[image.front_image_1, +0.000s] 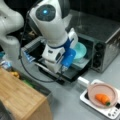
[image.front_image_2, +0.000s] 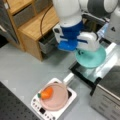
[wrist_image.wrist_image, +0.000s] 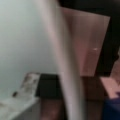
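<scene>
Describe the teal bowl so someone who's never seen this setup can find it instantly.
Start at the silver toaster oven, whose door hangs open. The teal bowl sits at the oven's mouth above that door, right by the arm's tool. It is the only teal dish; the other, a pink pan, carries a carrot.

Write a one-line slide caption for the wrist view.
Close-up of the pale teal bowl with its rim running down the frame, the oven interior beyond it.
</scene>
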